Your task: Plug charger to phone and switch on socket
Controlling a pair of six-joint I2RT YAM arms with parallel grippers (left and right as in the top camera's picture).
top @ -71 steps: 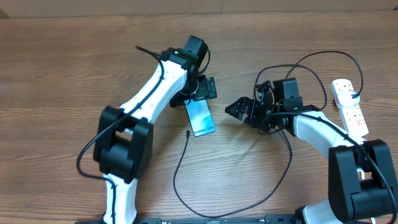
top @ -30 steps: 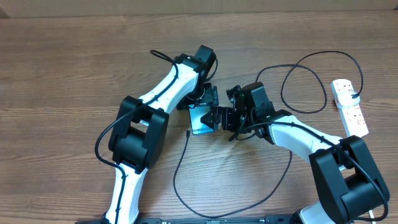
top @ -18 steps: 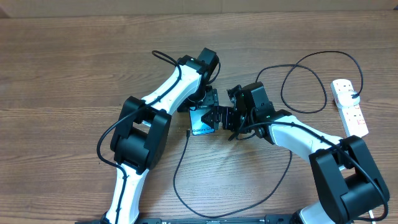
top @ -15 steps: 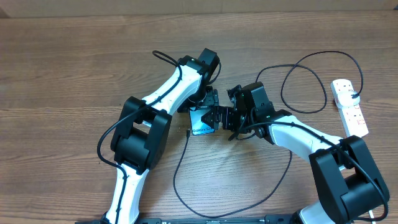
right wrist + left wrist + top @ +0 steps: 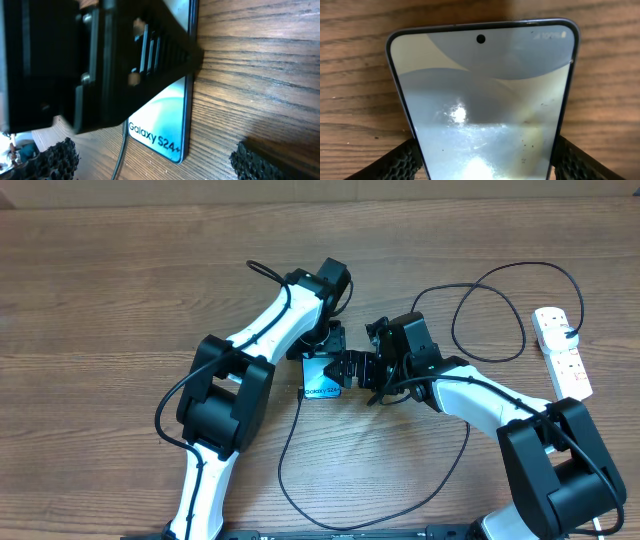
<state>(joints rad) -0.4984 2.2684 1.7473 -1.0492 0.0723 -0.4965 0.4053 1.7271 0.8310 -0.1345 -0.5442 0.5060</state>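
left gripper [image 5: 326, 356]: we see it down over the top end of the phone [image 5: 322, 380], jaws straddling the width. In the left wrist view, the pads [image 5: 406, 159] sit against both long edges with no gap showing, so we read it as gripping the phone.
right gripper [image 5: 352, 368]: jaws spread as wide as they go and holding nothing. It is low over the table [image 5: 100, 280], just right of the phone's lower end. The right wrist view shows the phone's lettered end, the left gripper, the cable and wood between the fingers.
phone: flat on the wood, screen up, mid-table between the two grippers. We can read "Galaxy S24+" at the end nearest the robot.
charger [image 5: 282, 460]: thin black cable in wide loops across the near and right side of the table. The plug tip lies just beside the phone's lower left corner. We can't tell whether it touches.
socket [image 5: 563, 350]: white power strip at the far right, well apart from the phone, with a black plug in it. We can't tell the position of the red switches.
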